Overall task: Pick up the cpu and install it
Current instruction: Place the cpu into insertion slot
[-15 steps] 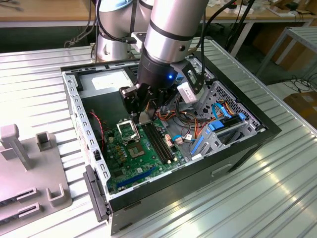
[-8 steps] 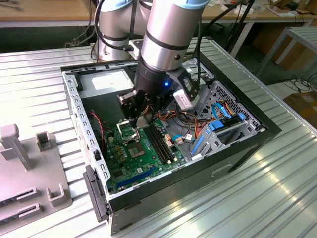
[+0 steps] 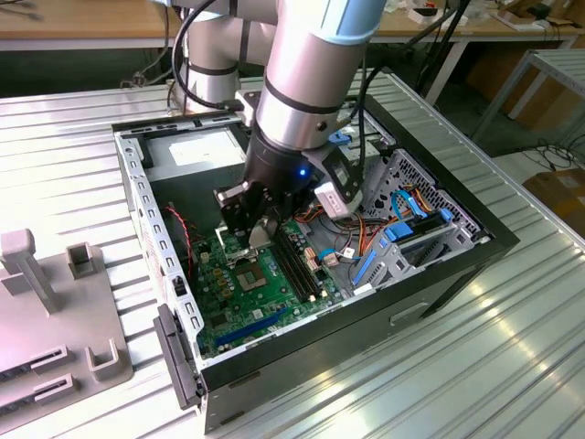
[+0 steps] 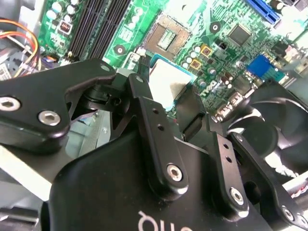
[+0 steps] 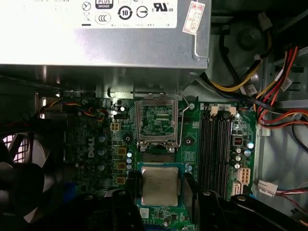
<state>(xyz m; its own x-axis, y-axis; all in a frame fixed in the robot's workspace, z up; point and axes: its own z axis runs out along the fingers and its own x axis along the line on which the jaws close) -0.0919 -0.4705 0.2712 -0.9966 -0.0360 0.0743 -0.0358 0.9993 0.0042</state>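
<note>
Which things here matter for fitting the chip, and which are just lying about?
For the job:
cpu, held in the gripper
open socket

Just there:
power supply
fan
cables
memory slots
grey stand

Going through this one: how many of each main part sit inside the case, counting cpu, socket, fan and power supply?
cpu: 1, not in the socket
socket: 1, open and empty
fan: 1
power supply: 1
Total: 4
</note>
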